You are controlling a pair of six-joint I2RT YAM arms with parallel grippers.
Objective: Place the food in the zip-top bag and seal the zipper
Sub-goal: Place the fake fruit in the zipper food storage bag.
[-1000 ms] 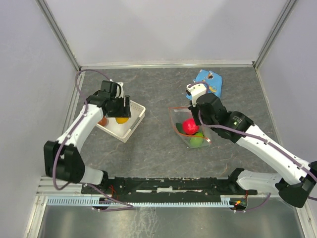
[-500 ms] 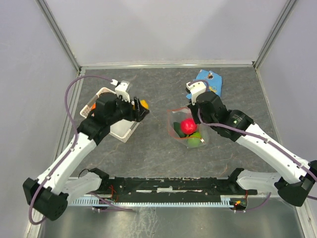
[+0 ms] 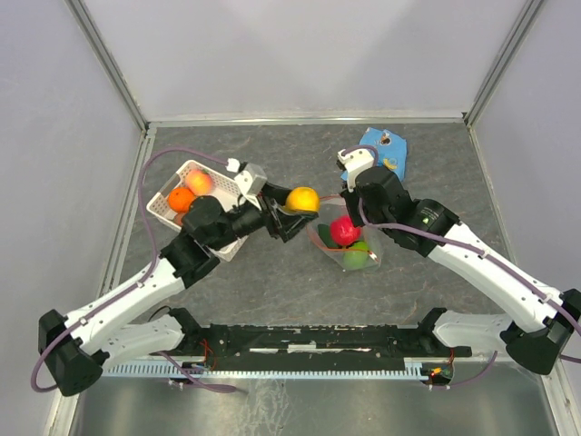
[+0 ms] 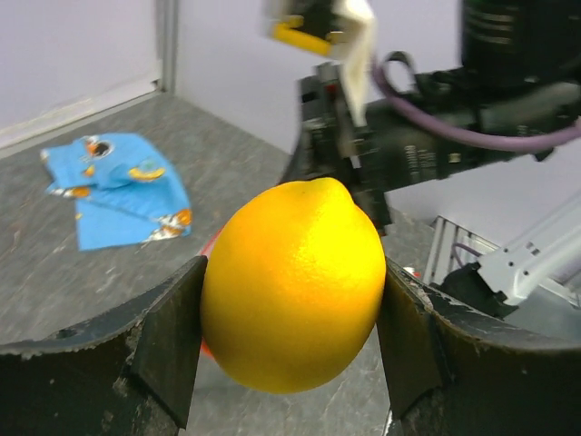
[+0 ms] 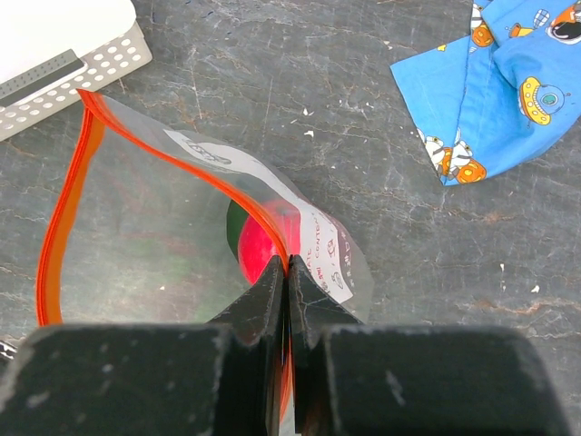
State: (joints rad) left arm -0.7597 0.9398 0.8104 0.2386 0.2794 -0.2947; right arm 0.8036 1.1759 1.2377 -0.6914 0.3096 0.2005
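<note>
My left gripper (image 3: 297,207) is shut on a yellow-orange toy fruit (image 3: 302,199), held in the air just left of the zip-top bag (image 3: 349,241); the fruit fills the left wrist view (image 4: 292,283). My right gripper (image 5: 289,265) is shut on the bag's red-orange zipper strip (image 5: 64,213) and holds the mouth open. A red-pink fruit (image 3: 346,231) and a green fruit (image 3: 359,258) lie inside the bag. An orange fruit (image 3: 181,199) and a peach fruit (image 3: 200,183) lie in the white basket (image 3: 238,184).
A blue printed cloth (image 3: 381,153) lies behind the right gripper, also in the right wrist view (image 5: 495,86). The white lattice basket stands left of centre, its corner in the right wrist view (image 5: 77,59). Walls enclose the grey table.
My left gripper lifted a yellow-orange fruit out of the basket and carried it right, up to the bag's mouth. The right gripper kept hold of the bag's edge.
</note>
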